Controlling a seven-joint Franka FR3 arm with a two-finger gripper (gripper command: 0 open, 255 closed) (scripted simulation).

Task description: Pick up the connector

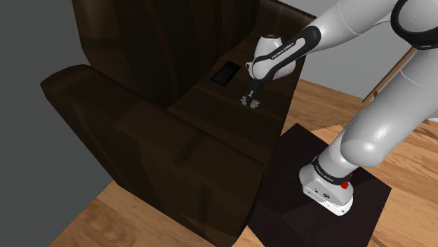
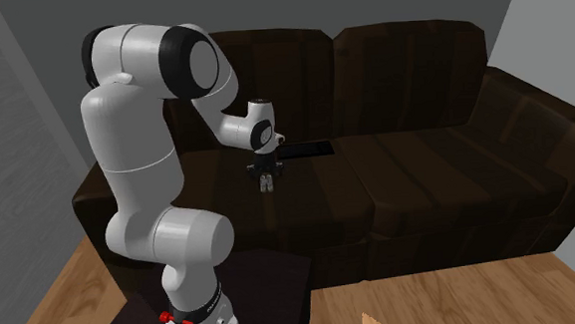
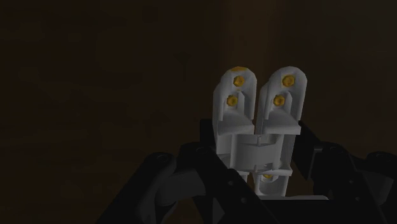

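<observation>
The white connector (image 3: 257,105) with yellow pins is sitting between the end effector's (image 3: 256,145) 2 black fingers, which are pinching it. It is hanging at the dark sofa's (image 2: 426,180) end cushion, midway between front edge and backrest. The grasp looks done. Whether it is clearing the cushion is unclear, so lifting remains.

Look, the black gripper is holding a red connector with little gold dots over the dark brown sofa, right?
Not quite. The connector with little gold dots is white, not red, as the wrist view shows. The rest is right: the black gripper clasps it over the dark brown sofa.
</observation>
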